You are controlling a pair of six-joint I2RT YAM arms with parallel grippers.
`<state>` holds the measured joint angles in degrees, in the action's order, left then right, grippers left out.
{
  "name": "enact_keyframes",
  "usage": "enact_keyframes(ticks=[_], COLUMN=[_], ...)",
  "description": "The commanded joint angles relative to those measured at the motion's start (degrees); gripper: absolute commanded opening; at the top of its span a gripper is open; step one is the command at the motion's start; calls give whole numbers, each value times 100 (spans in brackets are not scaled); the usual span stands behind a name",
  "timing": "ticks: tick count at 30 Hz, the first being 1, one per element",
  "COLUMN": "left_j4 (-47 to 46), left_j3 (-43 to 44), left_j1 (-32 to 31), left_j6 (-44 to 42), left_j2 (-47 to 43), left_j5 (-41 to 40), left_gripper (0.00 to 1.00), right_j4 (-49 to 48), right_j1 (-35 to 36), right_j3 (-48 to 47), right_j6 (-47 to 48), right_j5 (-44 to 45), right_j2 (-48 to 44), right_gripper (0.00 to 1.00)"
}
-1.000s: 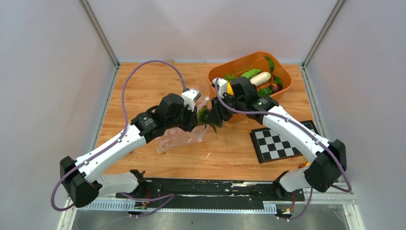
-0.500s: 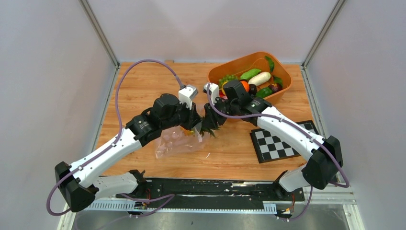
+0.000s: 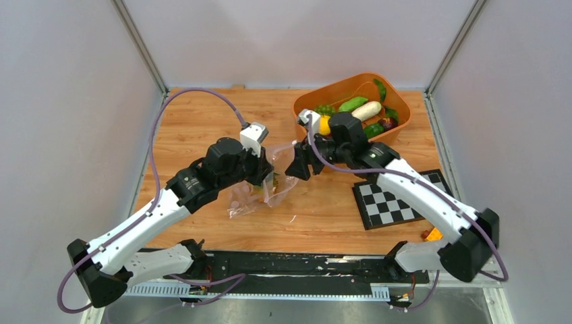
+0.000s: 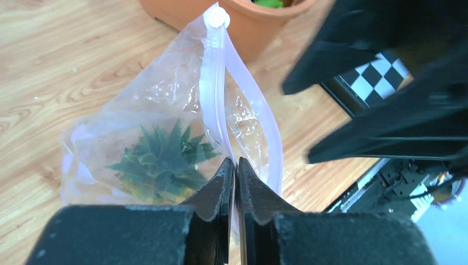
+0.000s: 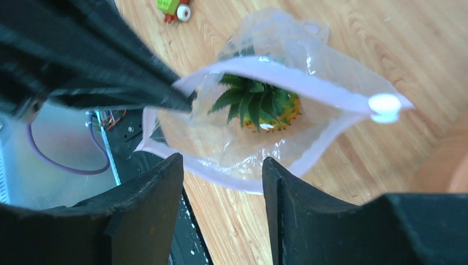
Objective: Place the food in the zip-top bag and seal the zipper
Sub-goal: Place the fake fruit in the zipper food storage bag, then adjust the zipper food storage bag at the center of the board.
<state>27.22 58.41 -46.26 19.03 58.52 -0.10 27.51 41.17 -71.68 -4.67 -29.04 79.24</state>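
Over to mid-table first: the zip-top bag (image 3: 251,200), crumpled on the wooden table (image 3: 195,121), mouth angled toward the orange tub (image 3: 357,86). Inside it already, 1 pineapple (image 5: 264,107), green crown pointing up at the opening, yellow body beneath.

Now the left gripper (image 4: 234,165): jaws squeezed together, pinching the near lip of the zipper (image 4: 212,105) flat between the fingertips and holding that edge. Seen from the right wrist, a mouth gaping wide, the 2 pinkish strips bowed apart, white slider (image 5: 384,107) parked at the far end.

And the right gripper (image 5: 221,165): jaws spread well apart, nothing between them, hanging just over the open mouth. From overhead, the 2 grippers almost nose to nose, with the bag between and below.

Back in the tub, more of the food: white radish (image 3: 367,110), long green piece (image 3: 353,103), yellow lemon (image 3: 324,125), plus a small green cluster and something dark, too small to name.

Off to the right on the wood, a checkerboard mat (image 3: 391,202). Beyond the bag in the right wrist view, a little green and red toy (image 5: 174,6).
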Motion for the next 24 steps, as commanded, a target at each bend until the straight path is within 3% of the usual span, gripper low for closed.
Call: enact_keyframes(ticks=[1,4,9,14,16,21,24], left_j4=[-300,-355,-388,-378,-346,-197,-31], left_j3=[46,42,1,-50,-45,12,92], left_j1=[-13,-14,-15,-15,-15,-8,-6], left_j6=[241,284,338,321,292,192,154], left_j2=[-248,-222,-201,-324,-351,-354,-414], left_j5=[-528,-475,-430,-550,-572,-805,-1234], left_gripper=[13,13,13,14,14,13,11], right_j4=[-432,-378,-452,-112,-131,-285,-611], right_j1=[0,-88,-106,-108,-111,-105,-106], right_j3=[315,479,482,220,186,60,22], right_j6=[-155,-547,-1335,-1364,-1318,-1234,-1147], right_j5=[755,1655,1309,1549,1398,948,318], right_j2=[-1048,-1069,-415,257,418,392,177], right_gripper=[56,56,66,63,53,9,0])
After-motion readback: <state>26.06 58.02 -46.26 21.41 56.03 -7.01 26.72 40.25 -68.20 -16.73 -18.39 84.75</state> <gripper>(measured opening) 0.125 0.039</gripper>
